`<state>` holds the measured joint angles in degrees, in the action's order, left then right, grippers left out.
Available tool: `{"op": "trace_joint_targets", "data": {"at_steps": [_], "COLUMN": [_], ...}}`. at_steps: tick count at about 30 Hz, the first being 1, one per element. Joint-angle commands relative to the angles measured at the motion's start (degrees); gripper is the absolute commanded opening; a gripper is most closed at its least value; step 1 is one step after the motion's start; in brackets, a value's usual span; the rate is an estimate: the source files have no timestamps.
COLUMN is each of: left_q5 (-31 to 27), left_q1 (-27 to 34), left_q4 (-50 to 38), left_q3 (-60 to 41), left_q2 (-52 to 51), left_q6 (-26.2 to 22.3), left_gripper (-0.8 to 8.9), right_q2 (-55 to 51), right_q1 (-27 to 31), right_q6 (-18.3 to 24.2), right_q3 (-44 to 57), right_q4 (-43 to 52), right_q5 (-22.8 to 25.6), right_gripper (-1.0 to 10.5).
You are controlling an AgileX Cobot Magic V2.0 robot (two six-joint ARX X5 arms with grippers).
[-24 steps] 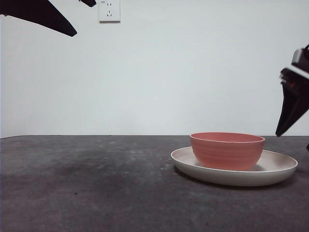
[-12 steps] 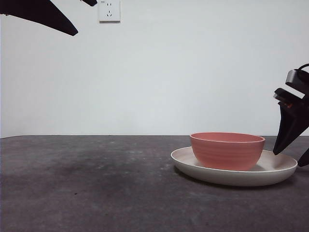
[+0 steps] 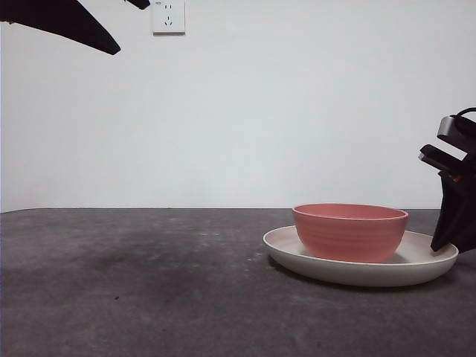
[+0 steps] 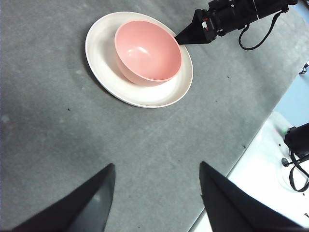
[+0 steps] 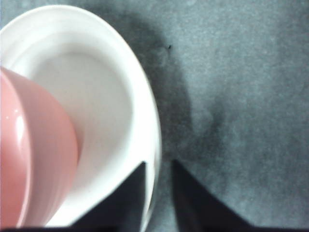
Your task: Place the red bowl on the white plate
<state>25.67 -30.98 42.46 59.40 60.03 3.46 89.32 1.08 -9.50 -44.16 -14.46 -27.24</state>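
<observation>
The red bowl [image 3: 350,232] stands upright inside the white plate [image 3: 297,256] at the table's right; both also show in the left wrist view, bowl [image 4: 147,50] and plate [image 4: 104,58]. My right gripper [image 3: 446,242] is down at the plate's right rim. In the right wrist view its jaws [image 5: 159,162] stand only a little apart, one on each side of the plate's rim [image 5: 152,121], with the bowl [image 5: 34,154] beside them. It does not touch the bowl. My left gripper [image 4: 157,166] is open and empty, high above the table, away from the plate.
Dark grey table [image 3: 149,282] with a white wall and a socket [image 3: 168,16] behind it. The left arm shows as a black tip at the top left [image 3: 74,26]. The table's edge and a white surface with cables [image 4: 270,164] show at the lower right of the left wrist view.
My right gripper has come down from above the plate's right side to the level of its rim. The bowl, the plate and the left arm have not moved.
</observation>
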Motion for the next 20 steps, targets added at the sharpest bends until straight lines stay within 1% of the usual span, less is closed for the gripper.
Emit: {"op": "trace_joint_targets", "data": {"at_steps": [1, 7, 13, 17, 20], "left_q5": [0.3, 0.3, 0.3, 0.3, 0.3], "left_q1": [-0.3, -0.3, -0.3, -0.3, -0.3], "left_q4": [-0.5, -0.3, -0.2, -0.2, -0.3], "left_q3": [0.4, 0.4, 0.4, 0.4, 0.4], "left_q2": [0.3, 0.3, 0.3, 0.3, 0.3], "left_q6": [-1.1, -1.1, -1.1, -1.1, -1.2], "left_gripper": [2.79, 2.79, 2.79, 2.79, 2.79], "right_q2": [0.9, 0.8, -0.9, -3.1, -4.4], "right_q1": [-0.1, -0.1, 0.0, -0.1, -0.3], "right_q6": [-0.7, -2.2, -3.8, -5.4, -6.7], "right_q3": [-0.4, -0.4, -0.6, -0.8, -1.5], "right_q4": [0.7, 1.2, 1.3, 1.4, 1.2], "right_q5": [-0.1, -0.6, -3.2, -3.6, -5.6], "right_gripper": [0.1, 0.1, 0.1, 0.1, 0.1]}}
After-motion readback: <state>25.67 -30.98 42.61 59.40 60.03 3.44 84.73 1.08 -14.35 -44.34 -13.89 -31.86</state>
